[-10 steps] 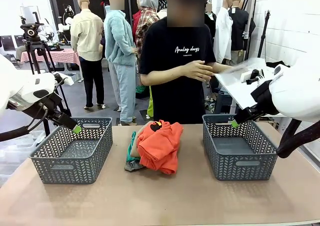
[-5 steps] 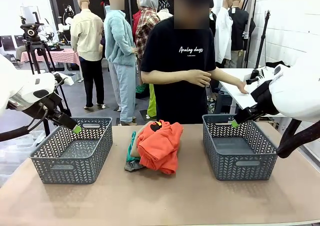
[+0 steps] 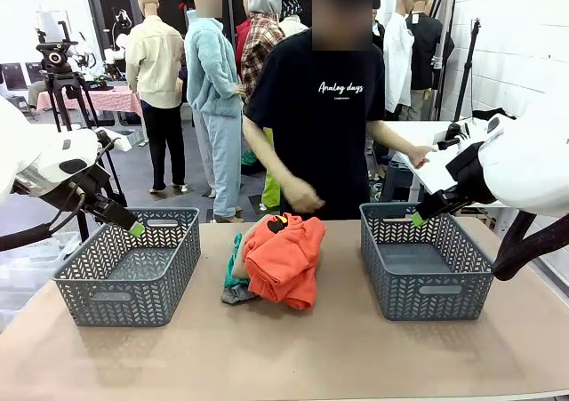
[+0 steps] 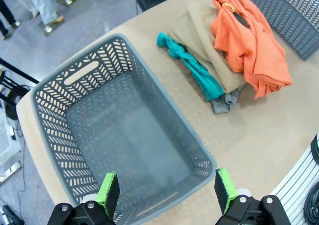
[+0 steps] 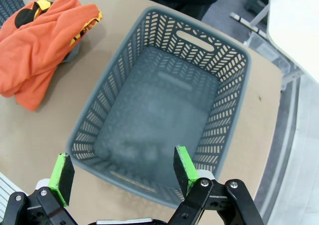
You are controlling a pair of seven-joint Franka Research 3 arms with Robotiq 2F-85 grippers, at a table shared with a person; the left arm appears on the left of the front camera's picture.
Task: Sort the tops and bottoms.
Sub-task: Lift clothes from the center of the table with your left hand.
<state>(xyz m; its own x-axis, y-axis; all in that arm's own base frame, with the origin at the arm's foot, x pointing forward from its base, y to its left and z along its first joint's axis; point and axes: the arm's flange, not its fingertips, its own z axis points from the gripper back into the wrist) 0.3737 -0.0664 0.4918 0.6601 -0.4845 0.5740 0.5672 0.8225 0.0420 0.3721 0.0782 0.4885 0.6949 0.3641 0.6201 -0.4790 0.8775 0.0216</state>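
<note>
On the table — orange-red garment heaped over the other clothes.

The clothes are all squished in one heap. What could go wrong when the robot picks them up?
1. The orange-red cloth garment lies heaped on the tan-beige cloth garment, the teal-green cloth garment and the grey cloth garment, so the open left tool might pinch two layers and drop both into the grey plastic basket under it.
2. The person's hand hangs near the heap's far side; a reaching tool could bump it.
</note>
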